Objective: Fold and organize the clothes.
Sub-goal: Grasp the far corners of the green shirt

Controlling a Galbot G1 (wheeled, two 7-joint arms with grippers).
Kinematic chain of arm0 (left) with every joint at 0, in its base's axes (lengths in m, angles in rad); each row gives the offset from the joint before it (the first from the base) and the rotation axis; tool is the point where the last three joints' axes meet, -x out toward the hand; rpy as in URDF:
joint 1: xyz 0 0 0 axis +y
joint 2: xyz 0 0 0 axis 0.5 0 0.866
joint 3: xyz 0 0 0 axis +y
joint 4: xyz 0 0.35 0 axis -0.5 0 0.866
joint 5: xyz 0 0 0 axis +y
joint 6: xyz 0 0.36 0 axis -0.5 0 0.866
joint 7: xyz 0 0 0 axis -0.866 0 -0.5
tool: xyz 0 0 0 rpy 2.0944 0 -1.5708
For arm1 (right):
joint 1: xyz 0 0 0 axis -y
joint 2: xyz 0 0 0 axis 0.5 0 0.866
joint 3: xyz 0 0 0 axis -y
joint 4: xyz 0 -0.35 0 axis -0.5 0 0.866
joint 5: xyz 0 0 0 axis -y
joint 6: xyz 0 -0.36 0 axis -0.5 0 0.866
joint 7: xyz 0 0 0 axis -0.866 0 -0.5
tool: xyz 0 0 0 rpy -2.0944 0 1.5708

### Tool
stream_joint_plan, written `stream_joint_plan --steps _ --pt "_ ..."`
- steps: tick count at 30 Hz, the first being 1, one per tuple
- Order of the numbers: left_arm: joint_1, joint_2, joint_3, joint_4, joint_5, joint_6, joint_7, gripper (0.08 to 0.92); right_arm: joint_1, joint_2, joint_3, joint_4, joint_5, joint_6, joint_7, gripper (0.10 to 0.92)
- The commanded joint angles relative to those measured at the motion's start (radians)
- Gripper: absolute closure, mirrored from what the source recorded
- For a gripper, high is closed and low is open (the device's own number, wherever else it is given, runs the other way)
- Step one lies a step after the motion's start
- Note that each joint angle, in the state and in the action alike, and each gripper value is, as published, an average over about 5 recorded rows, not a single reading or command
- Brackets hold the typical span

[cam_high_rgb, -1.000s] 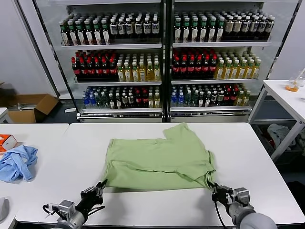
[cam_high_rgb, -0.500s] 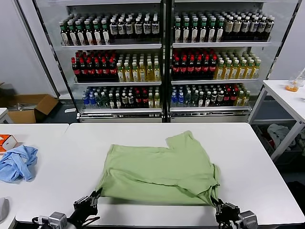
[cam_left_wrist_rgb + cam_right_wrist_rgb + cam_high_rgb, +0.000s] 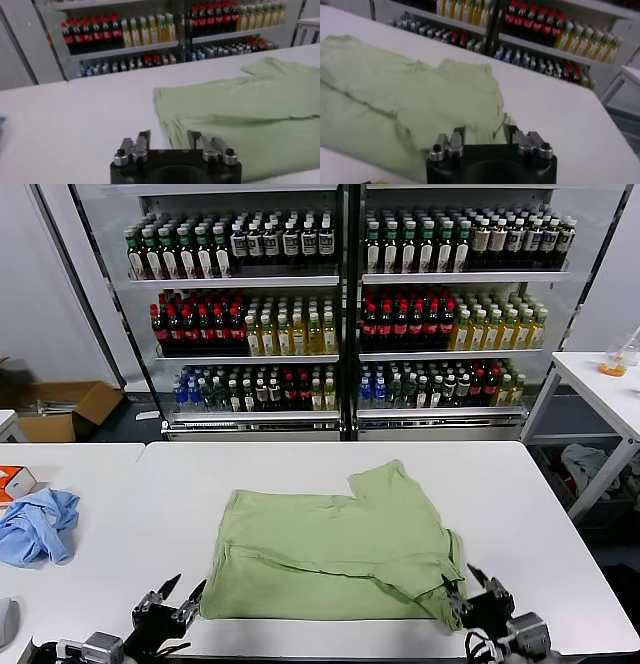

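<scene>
The shirt (image 3: 335, 549) lies flat near the middle of the white desk (image 3: 120, 514), its near hem close to the front edge, one sleeve reaching toward the far side and a bunched sleeve at its right corner. A second ago the near corners were pinched and dragged toward the robot; half a second ago the cloth was drawn closer still, and now it has been let go and has settled on the desk. From this it is judged that a pulling and smoothing step is finished, so that a first fold could be set up next. The cloth is pale green and mostly smooth, with a long crease running across the near half and small wrinkles by the right corner; no buttons or print are showing. The left gripper (image 3: 168, 609) is held just off the left near corner, its fingers spread apart and nothing between them, as is also seen in the left wrist view (image 3: 168, 142). The right gripper (image 3: 480, 589) sits at the right near corner, likewise parted and empty (image 3: 484, 136). A blue cloth (image 3: 35, 524) lies well apart at the desk's left, and shelves of bottles (image 3: 340, 314) stand behind.
</scene>
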Motion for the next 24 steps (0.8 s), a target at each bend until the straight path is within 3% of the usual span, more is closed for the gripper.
stream_joint_plan --steps 1,4,9,16,24 --pt "-0.309 0.076 0.092 0.17 -0.09 -0.017 -0.059 0.412 0.475 0.005 -0.229 -0.197 0.107 -0.021 0.036 0.272" --pt "-0.442 0.089 0.175 0.282 -0.085 -0.017 -0.064 0.317 0.643 0.035 -0.316 -0.314 0.135 -0.032 0.045 0.215" --pt "-0.622 0.101 0.299 0.434 -0.098 -0.009 -0.067 0.198 0.82 0.087 -0.42 -0.494 0.133 -0.047 0.048 0.203" --pt "-0.821 0.096 0.431 0.62 -0.122 0.003 -0.069 0.177 0.967 0.166 -0.519 -0.699 0.128 -0.06 0.043 0.203" --pt "-0.954 0.049 0.521 0.783 -0.135 0.009 -0.066 0.177 1.11 0.288 -0.579 -0.917 0.115 -0.056 0.036 0.203"
